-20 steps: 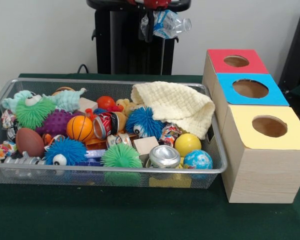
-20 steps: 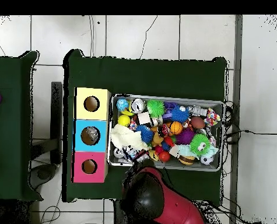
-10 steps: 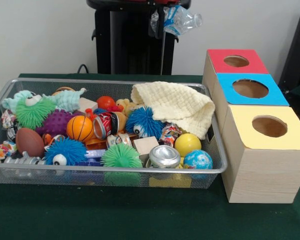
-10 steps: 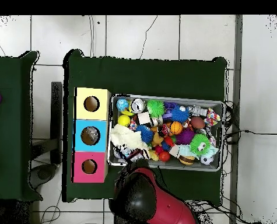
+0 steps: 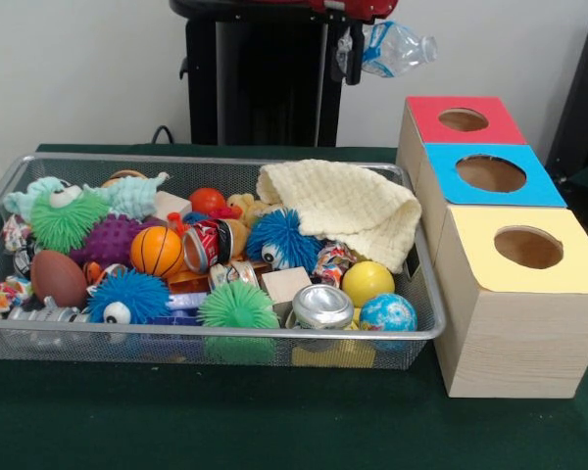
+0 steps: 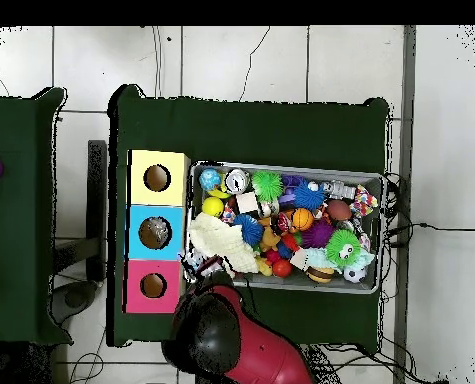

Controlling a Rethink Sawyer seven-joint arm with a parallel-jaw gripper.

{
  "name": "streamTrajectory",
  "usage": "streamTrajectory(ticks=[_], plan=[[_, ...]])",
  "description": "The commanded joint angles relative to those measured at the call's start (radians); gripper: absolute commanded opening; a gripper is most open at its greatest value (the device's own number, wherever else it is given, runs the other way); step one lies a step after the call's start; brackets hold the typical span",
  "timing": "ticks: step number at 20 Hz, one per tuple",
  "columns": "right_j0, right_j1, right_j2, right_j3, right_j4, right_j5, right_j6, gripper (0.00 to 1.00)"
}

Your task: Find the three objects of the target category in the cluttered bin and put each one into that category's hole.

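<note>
My gripper [image 5: 356, 59] hangs high above the bin's far right corner, shut on a crushed clear plastic bottle [image 5: 400, 48] with a blue label. The bottle sticks out toward the red-topped box [image 5: 465, 119] and hangs above its left edge. Seen from overhead, the bottle [image 6: 195, 263] lies over the bin's lower left corner, beside the red box [image 6: 153, 286], with the arm [image 6: 216, 335] just below it. The wire-mesh bin [image 5: 225, 160] holds a red can [image 5: 206, 245], a silver can [image 5: 321, 306] and several toys.
Blue-topped [image 5: 490, 174] and yellow-topped [image 5: 527, 249] boxes, each with a round hole, stand in a row in front of the red one. A cream cloth [image 5: 348, 206] covers the bin's far right part. Balls and spiky toys crowd the rest.
The gripper has carried the bottle sideways from over the bin's far edge toward the red box, right in the front view and left in the overhead view.
</note>
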Motion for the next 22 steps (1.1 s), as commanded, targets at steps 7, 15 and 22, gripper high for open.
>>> streamTrajectory(ticks=[7, 15, 22], plan=[[0.037, 0.09, 0.062, 0.059, 0.099, -0.134, 0.316, 0.0], [0.074, 0.12, 0.081, 0.061, 0.14, -0.182, 0.346, 0.0], [0.125, 0.137, 0.079, 0.047, 0.19, -0.187, 0.368, 0.0]])
